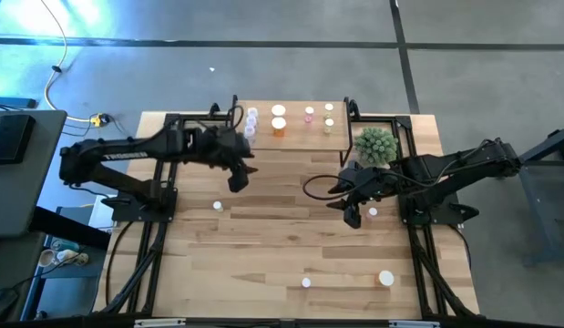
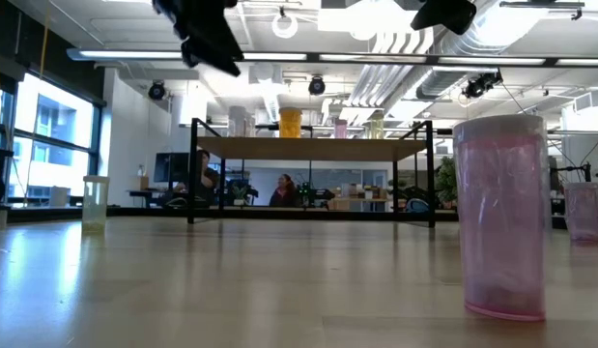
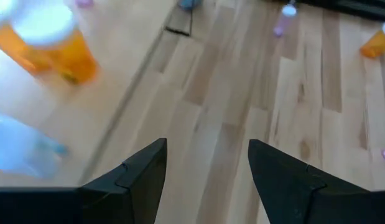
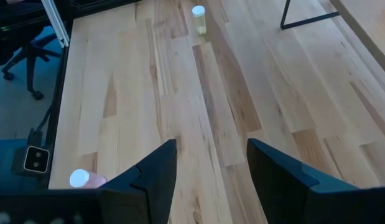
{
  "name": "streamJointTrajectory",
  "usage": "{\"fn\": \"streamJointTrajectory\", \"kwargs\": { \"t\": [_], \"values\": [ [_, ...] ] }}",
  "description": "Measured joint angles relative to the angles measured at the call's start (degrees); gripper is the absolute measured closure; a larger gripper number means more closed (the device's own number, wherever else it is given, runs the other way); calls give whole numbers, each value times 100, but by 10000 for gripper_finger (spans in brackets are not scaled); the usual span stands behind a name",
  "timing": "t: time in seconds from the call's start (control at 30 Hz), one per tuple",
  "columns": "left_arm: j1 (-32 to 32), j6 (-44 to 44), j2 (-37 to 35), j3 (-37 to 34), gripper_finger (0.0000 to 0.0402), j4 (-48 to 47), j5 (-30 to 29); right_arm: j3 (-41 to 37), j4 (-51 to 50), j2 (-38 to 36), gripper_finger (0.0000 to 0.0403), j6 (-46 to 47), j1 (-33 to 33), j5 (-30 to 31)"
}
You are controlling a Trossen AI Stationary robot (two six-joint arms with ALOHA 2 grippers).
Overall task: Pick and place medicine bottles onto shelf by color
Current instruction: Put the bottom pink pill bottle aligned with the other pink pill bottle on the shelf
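Sorting bottles onto the shelf [image 1: 295,137], with both sets of fingers parted and empty.

Left gripper [image 1: 237,179] hovers just off the shelf's front-left corner, nearest the small bottle [image 1: 218,206] standing upright on the desk [image 1: 263,246]; right gripper [image 1: 352,215] hangs by another bottle [image 1: 374,212]; two more stand near the desk's front edge; the shelf carries clear, orange [image 1: 279,126], pink and pale ones.

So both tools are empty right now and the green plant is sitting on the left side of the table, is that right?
Not quite. The green plant sits on the right side of the table, by the right arm, as the high view shows. The rest holds: the left tool and right tool are both open and empty.
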Motion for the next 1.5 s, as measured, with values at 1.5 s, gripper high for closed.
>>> {"fn": "streamJointTrajectory", "kwargs": {
  "t": [1.5],
  "values": [
    [-2228,-1677,-151,-2532,186,3444,-679,0,3339,3271,179,-1330,1858,-907]
  ]
}}
